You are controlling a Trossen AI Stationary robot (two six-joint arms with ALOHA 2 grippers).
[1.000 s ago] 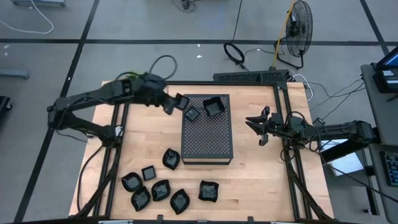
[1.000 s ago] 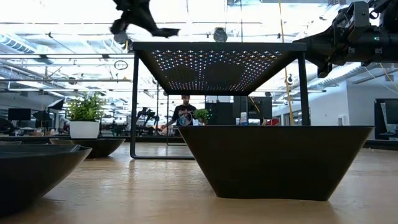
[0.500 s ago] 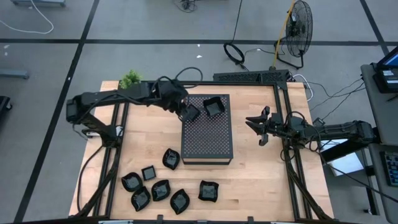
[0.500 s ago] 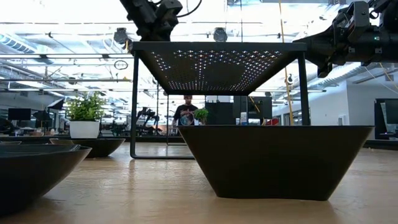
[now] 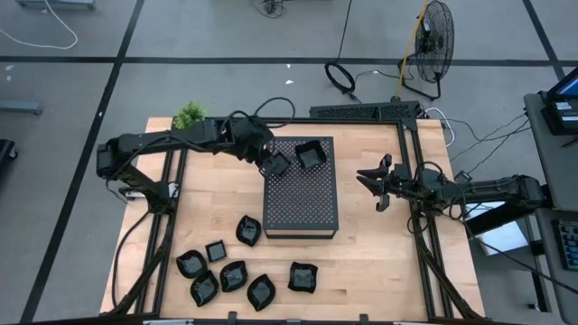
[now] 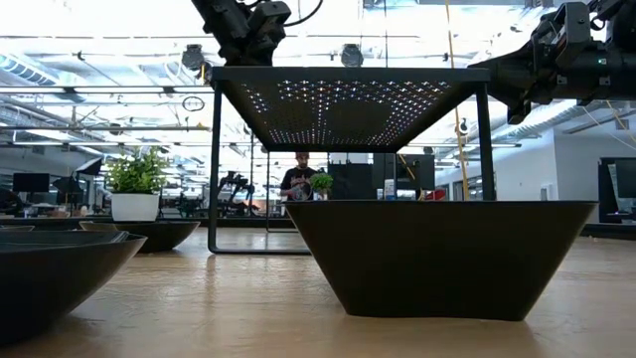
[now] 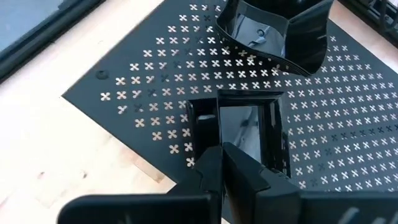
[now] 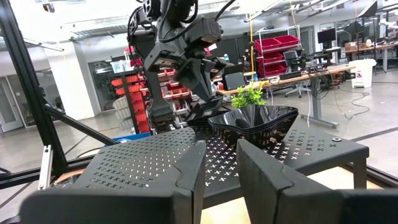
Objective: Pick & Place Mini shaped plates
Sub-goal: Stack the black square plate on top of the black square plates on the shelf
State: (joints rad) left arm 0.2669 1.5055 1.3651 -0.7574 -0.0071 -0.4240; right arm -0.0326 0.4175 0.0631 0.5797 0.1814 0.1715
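My left gripper (image 5: 268, 161) is over the far left part of the dark perforated box (image 5: 302, 203), shut and empty, its fingertips against a small square black plate (image 7: 245, 130) that sits on the box top. A larger wavy-rimmed plate (image 5: 310, 155) rests on its base beside it on the box. Several more black plates (image 5: 234, 275) lie on the table near its near left corner. My right gripper (image 5: 372, 181) hangs open to the right of the box, touching nothing. My left gripper touches the square plate's rim at the corner nearest the wrist (image 7: 216, 144) with its two closed fingers (image 7: 208, 171). The fingers slant down at it from the table's left side. The plate's base rests flat on the perforated box top (image 7: 155, 93).
The box stands raised on thin legs (image 6: 214, 159) in mid table. A small potted plant (image 5: 189, 115) stands at the far left corner. Two dishes (image 6: 437, 254) lie close in front of the low camera. Bare wood lies right of the box.
My left gripper swung toward the table's right and came down, empty, to the square plate already on the box top. It is still moving slowly. The right arm has not moved.
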